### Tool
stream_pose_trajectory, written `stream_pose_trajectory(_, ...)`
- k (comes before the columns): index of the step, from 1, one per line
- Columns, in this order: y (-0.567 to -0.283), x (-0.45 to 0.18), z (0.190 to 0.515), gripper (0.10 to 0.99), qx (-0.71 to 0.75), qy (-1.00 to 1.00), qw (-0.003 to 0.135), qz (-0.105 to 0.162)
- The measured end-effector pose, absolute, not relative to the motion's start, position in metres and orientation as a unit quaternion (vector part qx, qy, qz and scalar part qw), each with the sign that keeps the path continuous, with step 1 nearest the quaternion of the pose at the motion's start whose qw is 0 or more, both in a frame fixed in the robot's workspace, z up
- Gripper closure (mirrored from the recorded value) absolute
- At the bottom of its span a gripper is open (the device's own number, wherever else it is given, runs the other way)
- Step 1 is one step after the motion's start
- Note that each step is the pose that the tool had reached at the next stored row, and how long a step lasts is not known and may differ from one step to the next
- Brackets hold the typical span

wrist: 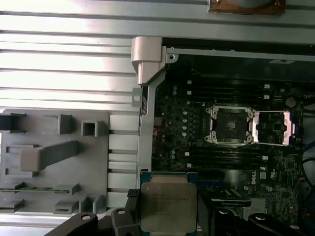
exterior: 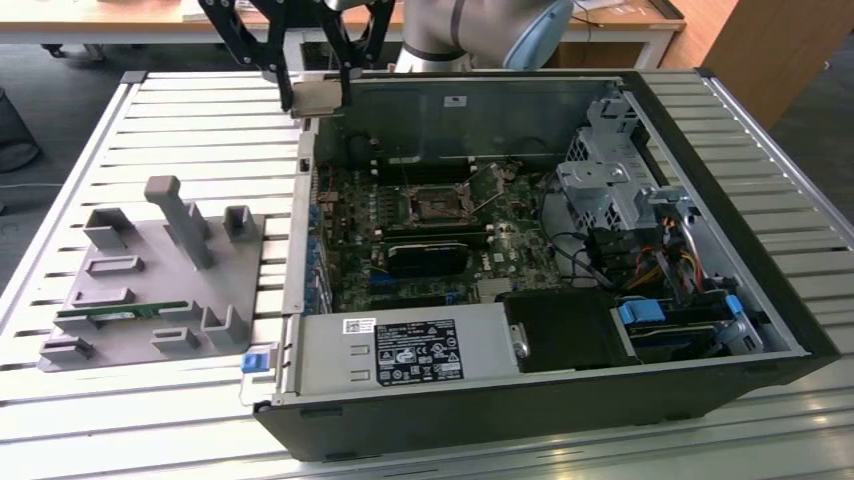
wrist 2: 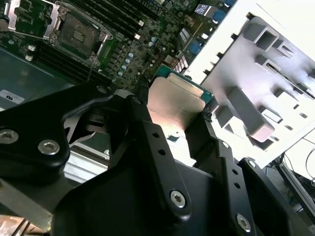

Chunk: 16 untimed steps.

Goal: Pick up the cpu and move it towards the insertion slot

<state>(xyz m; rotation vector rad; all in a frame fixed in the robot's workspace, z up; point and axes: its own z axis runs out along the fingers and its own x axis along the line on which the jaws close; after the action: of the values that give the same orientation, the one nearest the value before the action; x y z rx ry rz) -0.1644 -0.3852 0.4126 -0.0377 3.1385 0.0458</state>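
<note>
First wrist view: the black tool (wrist: 167,216) pinches the flat square silvery cpu (wrist: 168,207), well apart from the dark silver-framed insertion slot (wrist: 231,125).

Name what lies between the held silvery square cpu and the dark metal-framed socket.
In the first wrist view, bare green motherboard with black memory slots separates cpu from socket.
</note>
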Motion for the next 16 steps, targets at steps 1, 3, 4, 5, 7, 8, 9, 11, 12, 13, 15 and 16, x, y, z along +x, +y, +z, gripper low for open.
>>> stream_pose_trajectory(1, -0.385, -0.163, 0.413, 0.541, -0.012, 1.0, 0.001, 0.015)
stream_pose_trajectory(3, -0.383, -0.161, 0.413, 0.541, -0.012, 1.0, 0.001, 0.015)
stream_pose_trajectory(4, -0.382, -0.16, 0.413, 0.541, -0.012, 1.0, 0.001, 0.015)
stream_pose_trajectory(5, -0.382, -0.158, 0.413, 0.541, -0.012, 1.0, 0.001, 0.015)
stream_pose_trajectory(7, -0.38, -0.156, 0.413, 0.541, -0.012, 1.0, 0.001, 0.015)
stream_pose_trajectory(8, -0.379, -0.155, 0.413, 0.541, -0.012, 1.0, 0.001, 0.015)
stream_pose_trajectory(9, -0.378, -0.154, 0.413, 0.541, -0.012, 1.0, 0.001, 0.015)
stream_pose_trajectory(11, -0.376, -0.152, 0.413, 0.541, -0.012, 1.0, 0.001, 0.015)
stream_pose_trajectory(12, -0.375, -0.151, 0.413, 0.541, -0.012, 1.0, 0.001, 0.015)
stream_pose_trajectory(13, -0.374, -0.15, 0.413, 0.541, -0.012, 1.0, 0.001, 0.015)
stream_pose_trajectory(15, -0.372, -0.147, 0.413, 0.541, -0.012, 1.0, 0.001, 0.015)
stream_pose_trajectory(16, -0.372, -0.146, 0.413, 0.541, -0.012, 1.0, 0.001, 0.015)
